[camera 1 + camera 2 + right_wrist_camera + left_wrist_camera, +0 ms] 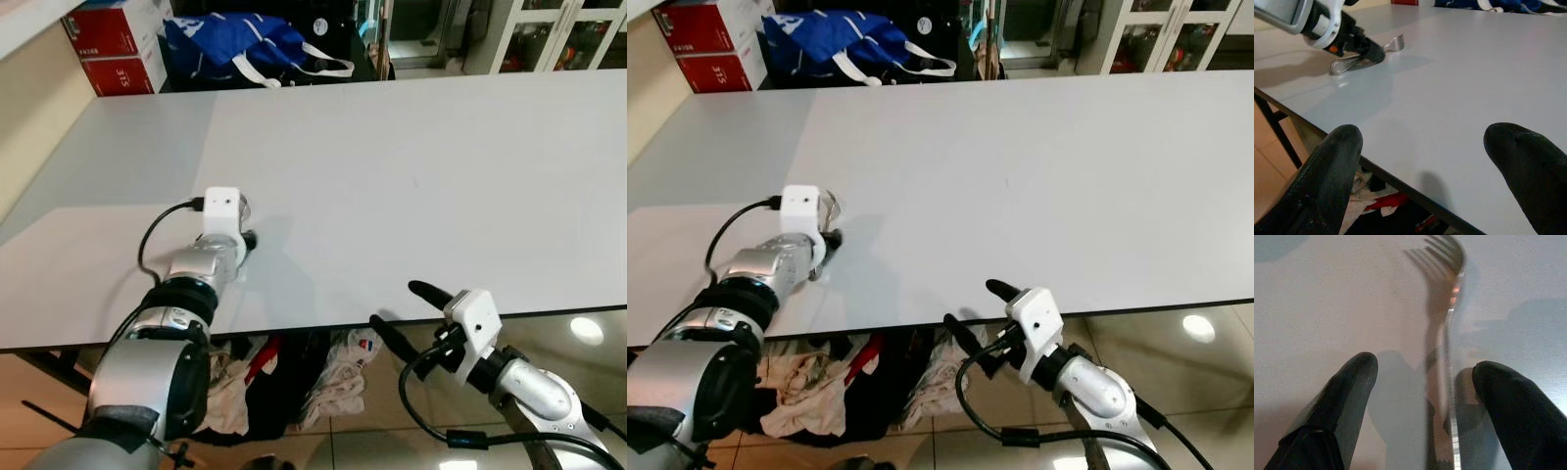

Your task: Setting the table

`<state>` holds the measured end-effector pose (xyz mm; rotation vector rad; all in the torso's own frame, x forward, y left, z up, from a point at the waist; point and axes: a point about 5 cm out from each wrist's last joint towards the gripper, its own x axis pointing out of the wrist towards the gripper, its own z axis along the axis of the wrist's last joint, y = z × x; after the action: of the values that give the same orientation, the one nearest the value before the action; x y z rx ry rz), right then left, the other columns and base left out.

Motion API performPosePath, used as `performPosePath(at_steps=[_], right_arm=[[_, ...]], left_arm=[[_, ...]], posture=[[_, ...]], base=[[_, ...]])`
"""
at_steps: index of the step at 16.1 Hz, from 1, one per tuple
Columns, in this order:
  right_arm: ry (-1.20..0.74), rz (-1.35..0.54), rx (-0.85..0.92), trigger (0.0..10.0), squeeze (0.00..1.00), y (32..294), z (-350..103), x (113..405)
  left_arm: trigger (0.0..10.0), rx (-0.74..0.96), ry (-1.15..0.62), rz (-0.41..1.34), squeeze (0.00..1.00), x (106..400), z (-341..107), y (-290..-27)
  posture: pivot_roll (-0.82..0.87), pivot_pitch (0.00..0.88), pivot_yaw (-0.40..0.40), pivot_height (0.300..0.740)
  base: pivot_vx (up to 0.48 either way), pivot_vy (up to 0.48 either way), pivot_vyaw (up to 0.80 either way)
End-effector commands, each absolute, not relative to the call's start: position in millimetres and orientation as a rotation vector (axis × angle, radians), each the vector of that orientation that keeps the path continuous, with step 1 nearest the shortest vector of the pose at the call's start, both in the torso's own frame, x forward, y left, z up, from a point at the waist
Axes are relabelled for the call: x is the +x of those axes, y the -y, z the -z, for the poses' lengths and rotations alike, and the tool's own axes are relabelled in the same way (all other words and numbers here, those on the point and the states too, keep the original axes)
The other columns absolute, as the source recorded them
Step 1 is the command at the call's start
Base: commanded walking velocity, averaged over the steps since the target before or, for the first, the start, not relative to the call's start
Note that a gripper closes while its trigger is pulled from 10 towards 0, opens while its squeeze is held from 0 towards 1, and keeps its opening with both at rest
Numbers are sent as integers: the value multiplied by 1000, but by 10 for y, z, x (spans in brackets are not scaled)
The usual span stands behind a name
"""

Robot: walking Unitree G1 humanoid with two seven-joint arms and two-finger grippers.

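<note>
The left gripper (pixel 1420 382) was down on the white table (pixel 411 176), over toward the table's 8 o'clock corner as seen from the head camera. Its jaws were spread wide, one black finger (pixel 1339 401) on each side of a metal fork (pixel 1445 333) that lay flat on the tabletop. In the left wrist view there was a gap between the fork's handle and both pads, so nothing was actually clamped. From the right wrist view, one fingertip looked like it sat right against the fork (pixel 1359 56) around mid-handle, but whether it really touched was hard to call. The fork's tines pointed away from the wrist, toward 12 o'clock.

The right gripper (pixel 400 311) hung just off the near edge of the table at about 5 o'clock, jaws wide apart and holding nothing.

From the head views the fork was almost completely hidden behind the left wrist's white camera block (pixel 222 208). The wrist shot of it was blurry, and the handle's end was cut off. Under the table sat a pile of clothes (pixel 294 382), partly hidden by the tabletop. A blue bag (pixel 240 44) and red boxes (pixel 118 44) sat past the far edge.
</note>
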<state>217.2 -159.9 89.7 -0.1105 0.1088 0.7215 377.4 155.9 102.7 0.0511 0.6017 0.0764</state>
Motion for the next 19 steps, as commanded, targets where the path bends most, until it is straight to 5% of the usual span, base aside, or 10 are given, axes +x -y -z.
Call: performPosePath(at_steps=[1, 10, 11, 19], right_arm=[[-112, -725, -112, 10000, 0, 1598, -878, 2156], [-119, -735, -114, 10000, 0, 1592, -851, 2157], [-117, -733, -114, 10000, 0, 1592, -852, 2160], [-105, -717, -105, 10000, 0, 1573, -857, 2176]], left_arm=[[10000, 59, -601, -46, 1000, 3781, -1052, -1506], [10000, 100, -527, 2, 1000, 3802, -1215, -1418], [10000, 129, -488, 5, 0, 3811, -1277, -1410], [10000, 176, -277, -19, 0, 3677, -1478, -1460]], posture=[[-98, 8, 76, 731], [-95, 7, 71, 731], [-95, 7, 71, 731], [-84, 10, 61, 731]], base=[[0, 0, 0], [0, 0, 0], [0, 0, 0], [0, 0, 0]])
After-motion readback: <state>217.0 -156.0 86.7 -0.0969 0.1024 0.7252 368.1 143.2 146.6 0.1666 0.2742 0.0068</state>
